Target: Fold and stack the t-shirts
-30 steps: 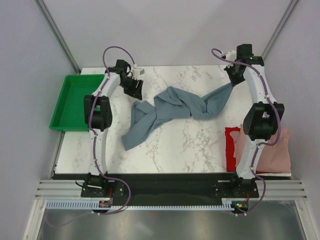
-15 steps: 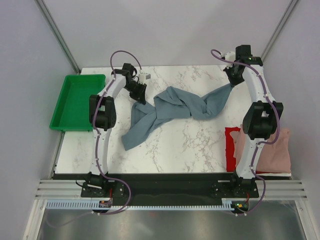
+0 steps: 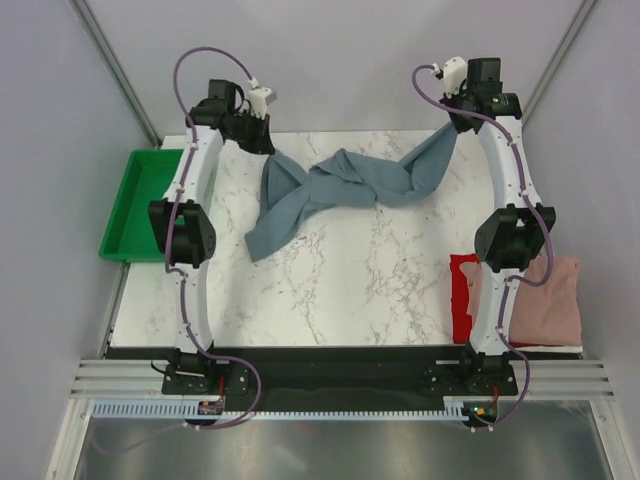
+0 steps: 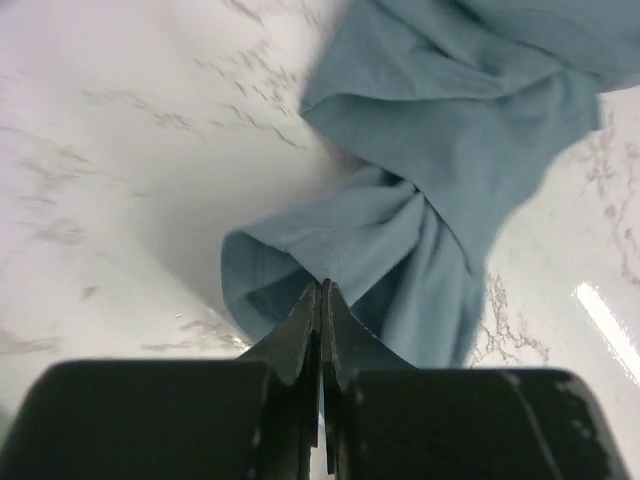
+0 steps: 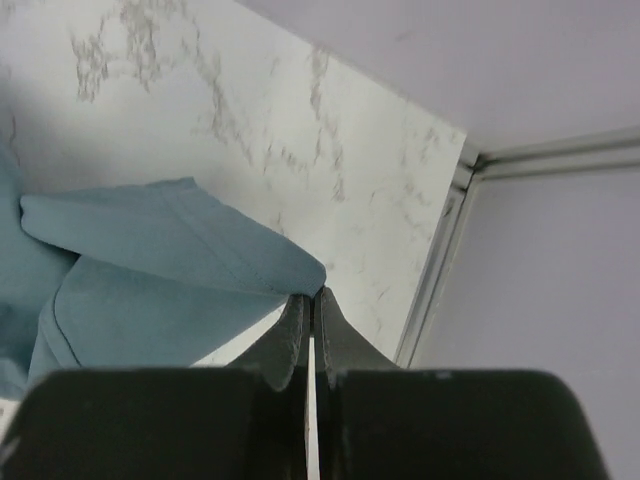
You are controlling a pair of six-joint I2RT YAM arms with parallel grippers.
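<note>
The slate blue-grey t-shirt (image 3: pixel 345 185) hangs twisted across the back of the marble table, strung between both arms. My left gripper (image 3: pixel 262 145) is shut on its left end, and the cloth (image 4: pixel 400 190) bunches just beyond the gripper (image 4: pixel 322 285). At the back right my right gripper (image 3: pixel 455 128) is shut on the other end, pinching a corner of the shirt (image 5: pixel 170 240) at the gripper (image 5: pixel 312 293). A loose tail droops to the table at the left. A dusty pink t-shirt (image 3: pixel 555 300) lies folded at the right edge over a bright red t-shirt (image 3: pixel 462 300).
A green plastic tray (image 3: pixel 140 205) sits on the table's left edge. The table's back right corner and the enclosure's metal frame (image 5: pixel 440 270) are close to my right gripper. Grey walls surround the table.
The left gripper closed on the blue-grey shirt's left end and lifted it toward the back. The right gripper also rose and moved back, and the shirt now stretches between them.
</note>
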